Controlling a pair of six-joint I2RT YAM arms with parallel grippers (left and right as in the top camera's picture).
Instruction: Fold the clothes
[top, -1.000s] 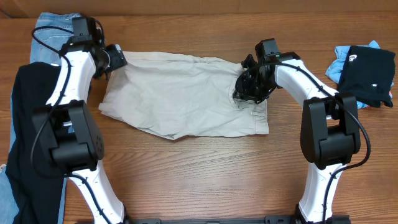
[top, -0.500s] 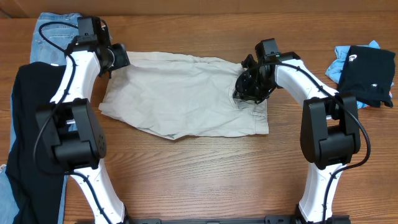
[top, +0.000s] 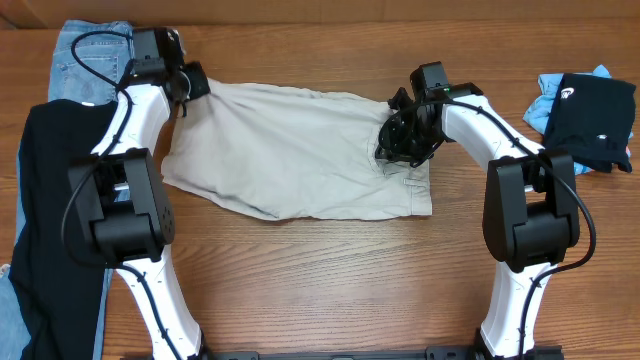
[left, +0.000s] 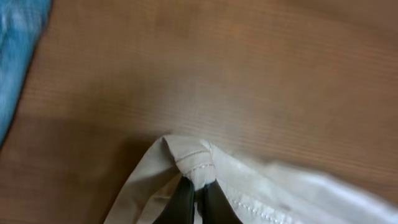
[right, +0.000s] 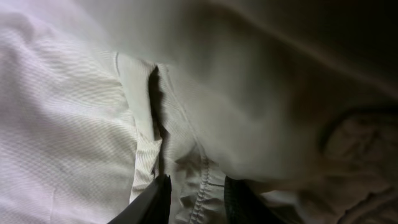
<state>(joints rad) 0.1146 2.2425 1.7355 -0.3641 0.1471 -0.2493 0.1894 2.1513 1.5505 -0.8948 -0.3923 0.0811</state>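
The clothes in play are light beige trousers (top: 300, 150), lying folded flat across the middle of the wooden table. My left gripper (top: 190, 85) is at their far left corner. In the left wrist view its fingers (left: 198, 185) are shut on the stitched hem corner (left: 186, 155), which bunches up above the fingertips. My right gripper (top: 400, 140) presses down on the right end of the trousers. In the right wrist view the right gripper (right: 196, 186) has its two dark fingers part open over seamed fabric.
Blue jeans (top: 85, 45) and a black garment (top: 55, 230) lie along the left side, the jeans also at the left wrist view's edge (left: 15, 56). A black and blue pile of clothes (top: 590, 115) sits at the far right. Bare wood lies in front of the trousers.
My left gripper has moved right and away to the trousers' far left corner and closed on it. The right arm has not moved.
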